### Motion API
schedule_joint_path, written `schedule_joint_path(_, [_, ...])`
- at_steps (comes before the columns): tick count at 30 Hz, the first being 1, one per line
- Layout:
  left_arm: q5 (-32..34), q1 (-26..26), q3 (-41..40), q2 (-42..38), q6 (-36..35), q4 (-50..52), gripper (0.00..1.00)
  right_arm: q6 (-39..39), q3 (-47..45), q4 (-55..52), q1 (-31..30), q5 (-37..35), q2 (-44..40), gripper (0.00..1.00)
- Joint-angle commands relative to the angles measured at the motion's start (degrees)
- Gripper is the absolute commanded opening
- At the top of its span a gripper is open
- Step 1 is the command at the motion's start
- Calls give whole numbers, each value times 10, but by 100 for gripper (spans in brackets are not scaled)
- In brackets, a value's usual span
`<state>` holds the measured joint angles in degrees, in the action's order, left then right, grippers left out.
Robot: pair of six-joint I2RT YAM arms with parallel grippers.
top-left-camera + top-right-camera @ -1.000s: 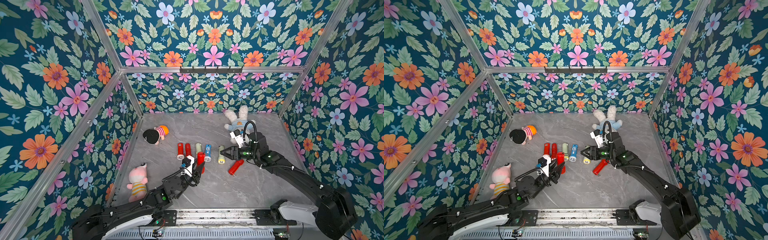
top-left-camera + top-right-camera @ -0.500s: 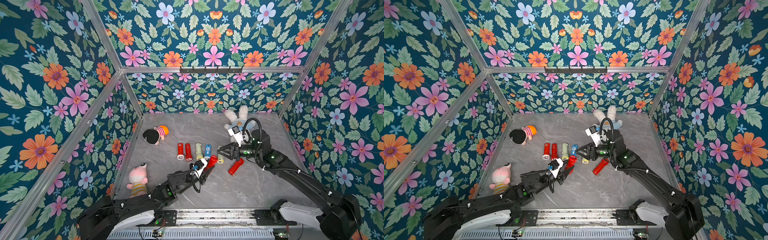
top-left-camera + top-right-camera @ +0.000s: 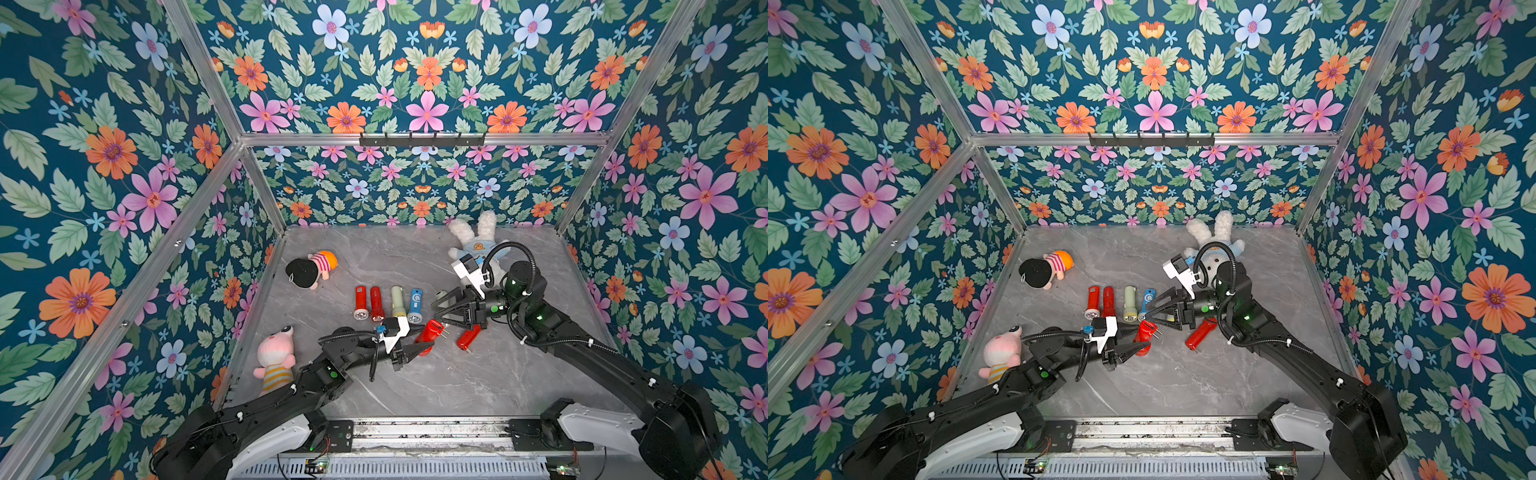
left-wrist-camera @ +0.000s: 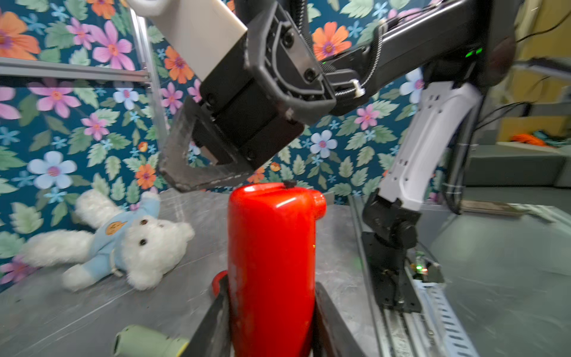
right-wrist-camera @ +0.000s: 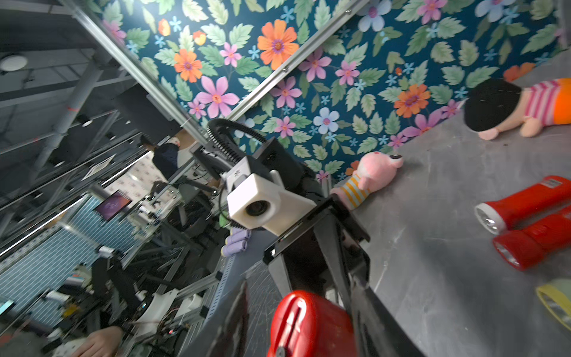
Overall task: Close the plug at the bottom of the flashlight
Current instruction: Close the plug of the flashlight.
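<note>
My left gripper (image 3: 417,348) is shut on a red flashlight (image 3: 430,332) and holds it off the table, bottom end toward the right arm. Two metal prongs of the plug (image 3: 444,332) stick out of that end in both top views. My right gripper (image 3: 439,314) is open, with its jaws just above and beside that bottom end. In the left wrist view the flashlight (image 4: 272,262) stands between my left fingers (image 4: 327,318), with a right finger (image 4: 200,173) just above its end. In the right wrist view the red end (image 5: 309,324) appears between the right fingers (image 5: 238,315), with a gap on one side.
Several flashlights lie in a row on the grey table: two red (image 3: 360,302), a pale green (image 3: 398,301) and a blue (image 3: 414,305). Another red one (image 3: 468,336) lies under the right arm. A white rabbit plush (image 3: 473,241), a doll (image 3: 311,268) and a pink plush (image 3: 274,357) lie around.
The left arm lifted the red flashlight and carried it right, toward the right gripper. The right gripper opened wider and is now just above and beside the flashlight's bottom end.
</note>
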<state>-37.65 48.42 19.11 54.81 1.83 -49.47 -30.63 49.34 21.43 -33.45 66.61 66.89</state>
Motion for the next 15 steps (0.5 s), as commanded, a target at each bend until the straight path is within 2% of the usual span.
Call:
schedule_joint_path(1, [-116,-5,23,13,29,-34,0,116,35,-127,-31,5,-18,55])
schedule_joint_path(3, [-152,-8,40,24,41,-35,0,174,45,-192,-49,-29,-26,55])
schedule_joint_path(7, [-200,-13,66,41,60,-41,0,165,33,-175,-50,-22,-36,55])
schedule_joint_path(15, [-231,-14,76,36,84,-56,0,182,27,-212,-51,-17,-68,55])
